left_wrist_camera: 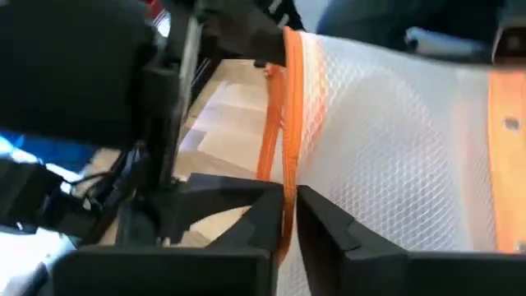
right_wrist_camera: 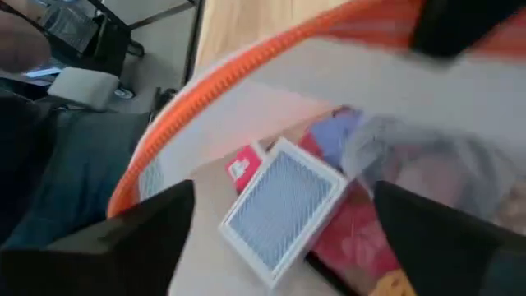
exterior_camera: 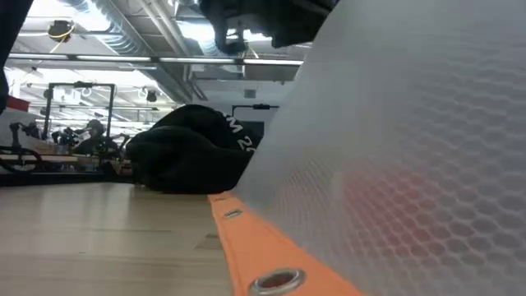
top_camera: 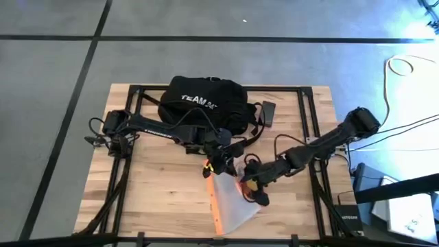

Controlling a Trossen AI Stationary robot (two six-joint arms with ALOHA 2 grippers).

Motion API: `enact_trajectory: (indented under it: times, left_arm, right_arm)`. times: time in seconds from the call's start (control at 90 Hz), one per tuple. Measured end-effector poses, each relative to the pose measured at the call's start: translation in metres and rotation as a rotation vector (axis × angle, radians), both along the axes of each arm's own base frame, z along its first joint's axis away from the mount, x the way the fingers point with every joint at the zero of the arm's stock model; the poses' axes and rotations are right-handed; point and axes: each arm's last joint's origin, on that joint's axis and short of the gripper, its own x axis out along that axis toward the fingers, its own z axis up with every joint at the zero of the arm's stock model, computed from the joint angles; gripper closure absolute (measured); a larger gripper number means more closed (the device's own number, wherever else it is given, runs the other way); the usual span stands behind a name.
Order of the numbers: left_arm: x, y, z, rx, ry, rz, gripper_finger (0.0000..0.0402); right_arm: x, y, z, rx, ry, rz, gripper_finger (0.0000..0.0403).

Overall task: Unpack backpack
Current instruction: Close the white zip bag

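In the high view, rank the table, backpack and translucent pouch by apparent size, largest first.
1. Table
2. Backpack
3. Translucent pouch, which the left gripper pinches; it looks smaller than the backpack.

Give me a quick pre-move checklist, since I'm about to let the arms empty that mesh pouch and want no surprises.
1. Left gripper pinching the pouch's orange trim: ok.
2. Pouch out of the backpack, on the table: ok.
3. Right gripper open at the pouch mouth: ok.
4. Contents visible, a card box lies inside: ok.
5. Whether the card box is free of the items under it: cannot tell.
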Motion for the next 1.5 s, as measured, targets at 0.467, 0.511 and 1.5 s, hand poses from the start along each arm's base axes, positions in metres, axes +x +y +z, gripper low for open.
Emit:
enact_trajectory:
  times: [0.467,0.511,1.5]
  left_arm:
    - [0.020,-0.009,-0.025,-0.319,0.160,0.267,0.0125]
    - [0.024,-0.009,-0.026,-0.351,0.147,0.283,0.0094]
    - [-0.011,-0.081,-0.045,-0.173,0.435,0.446,0.0029]
  right_arm:
    - [-0.040,-0.005,0.012,-0.121,0.145,-0.146,0.0030]
    - [-0.045,-0.005,0.013,-0.132,0.158,-0.165,0.0030]
    - [-0.106,0.071,-0.024,-0.060,0.246,-0.375,0.0032]
